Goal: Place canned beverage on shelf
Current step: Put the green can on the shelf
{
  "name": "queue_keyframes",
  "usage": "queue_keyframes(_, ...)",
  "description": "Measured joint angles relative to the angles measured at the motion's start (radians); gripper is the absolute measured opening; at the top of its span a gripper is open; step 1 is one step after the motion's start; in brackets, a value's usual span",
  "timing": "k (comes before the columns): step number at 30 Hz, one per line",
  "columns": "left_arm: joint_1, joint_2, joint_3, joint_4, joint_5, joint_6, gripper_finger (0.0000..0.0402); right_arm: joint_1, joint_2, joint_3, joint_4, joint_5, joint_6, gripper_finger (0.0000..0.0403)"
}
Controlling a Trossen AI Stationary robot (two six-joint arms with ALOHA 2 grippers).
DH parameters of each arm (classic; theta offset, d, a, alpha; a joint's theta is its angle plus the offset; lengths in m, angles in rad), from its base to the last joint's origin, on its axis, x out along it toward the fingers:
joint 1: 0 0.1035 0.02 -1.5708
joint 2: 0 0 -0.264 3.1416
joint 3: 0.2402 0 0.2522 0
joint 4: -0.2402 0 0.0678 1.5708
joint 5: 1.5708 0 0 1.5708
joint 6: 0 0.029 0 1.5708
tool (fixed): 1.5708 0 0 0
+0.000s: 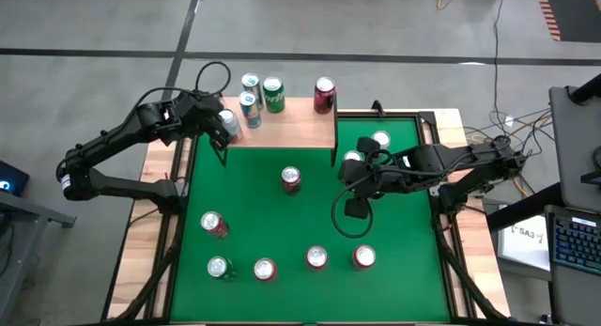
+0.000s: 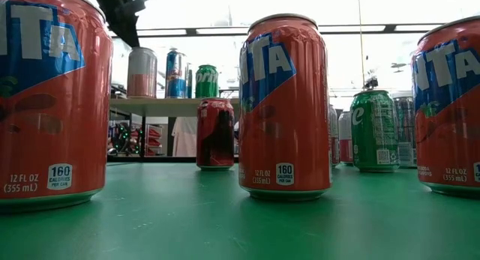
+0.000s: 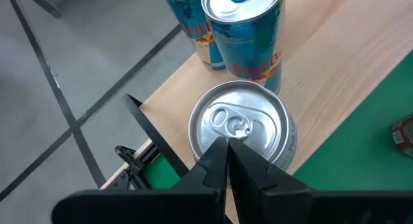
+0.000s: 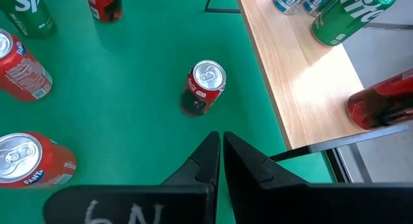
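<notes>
Hovering pinched shut over a silver can (image 3: 242, 130) at the shelf's (image 1: 291, 129) nine-o'clock edge, the left gripper (image 3: 227, 161) could knock it off; the right gripper (image 4: 218, 153), also shut, waits.

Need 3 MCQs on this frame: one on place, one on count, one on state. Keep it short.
1. Where is the left gripper?
A. Over the table centre
B. Above a can at the shelf's left corner
C. Beyond the table edge

2. How many cans stand on the shelf?
A. 2
B. 5
C. 9

3. What is the right gripper's state?
A. Wide open
B. Shut on a can
C. Shut, holding nothing

Key:
1 B: the left gripper is over the silver-topped can.
2 B: five cans show on the shelf.
3 C: the right gripper has its fingers together over the bare table.
</notes>
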Motion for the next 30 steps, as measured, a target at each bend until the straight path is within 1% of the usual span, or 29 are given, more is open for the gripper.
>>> queue_keyframes(4,0.000,-0.002,0.000,0.002,0.000,0.009,0.0000,0.000,0.000,-0.013,0.020,0.005,-0.004,0.0012)
queue_keyframes(7,0.000,-0.012,0.000,0.004,0.005,0.035,0.0000,0.000,0.000,-0.062,0.100,0.026,-0.030,0.0012)
queue_keyframes(10,0.000,-0.033,0.000,0.025,0.004,0.068,0.0000,-0.003,0.001,-0.125,0.211,0.025,-0.075,0.0012)
queue_keyframes(14,0.000,-0.078,-0.007,0.095,0.004,0.135,0.0000,-0.019,0.004,-0.206,0.378,0.024,-0.130,0.0012)
queue_keyframes(17,0.000,-0.130,-0.041,0.194,0.003,0.193,0.0000,-0.049,0.005,-0.257,0.508,0.024,-0.157,0.0012)
queue_keyframes(20,0.000,-0.190,-0.104,0.303,0.009,0.238,0.0000,-0.096,0.006,-0.300,0.682,0.018,-0.199,0.0012)
queue_keyframes(22,0.000,-0.224,-0.148,0.359,0.019,0.263,0.0000,-0.135,0.019,-0.313,0.792,-0.023,-0.216,0.0012)
queue_keyframes(27,0.000,-0.276,-0.225,0.435,0.028,0.316,0.0000,-0.228,0.096,-0.314,1.013,-0.202,-0.251,0.0012)
queue_keyframes(30,0.000,-0.285,-0.243,0.452,0.026,0.323,0.0000,-0.259,0.150,-0.312,1.116,-0.216,-0.281,0.0012)
